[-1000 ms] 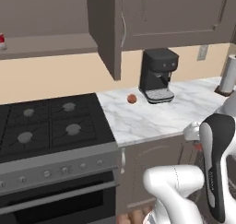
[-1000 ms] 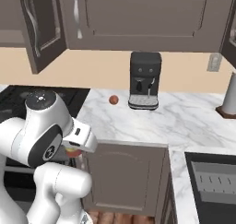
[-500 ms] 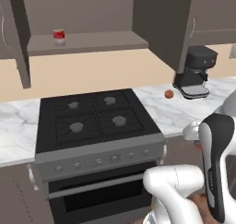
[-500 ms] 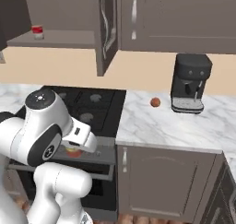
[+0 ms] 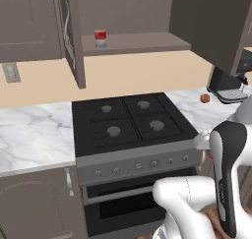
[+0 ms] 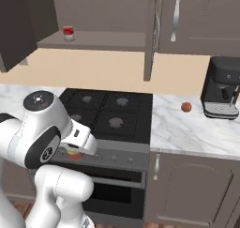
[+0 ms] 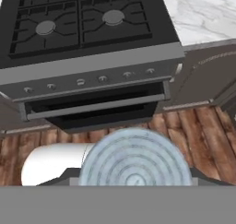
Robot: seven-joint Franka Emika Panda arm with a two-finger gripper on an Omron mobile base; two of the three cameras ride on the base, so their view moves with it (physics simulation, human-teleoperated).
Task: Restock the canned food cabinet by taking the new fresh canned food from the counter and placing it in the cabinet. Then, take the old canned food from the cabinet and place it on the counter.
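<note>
The new can (image 7: 136,157) is held in the gripper (image 7: 136,179), its ribbed silver end facing the hand camera; the fingers are closed against its sides, low in front of the stove (image 7: 87,22). A patch of its orange label is seen under the arm in the right base view. The old can (image 5: 100,38) stands on the shelf of the open cabinet (image 5: 135,42), above the stove and beside the counter (image 5: 29,134).

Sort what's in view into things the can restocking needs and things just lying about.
For the job:
new can, carried over the floor in front of the oven
old can, standing in the cabinet

Just lying about:
counter
stovetop
coffee machine
round red fruit
</note>
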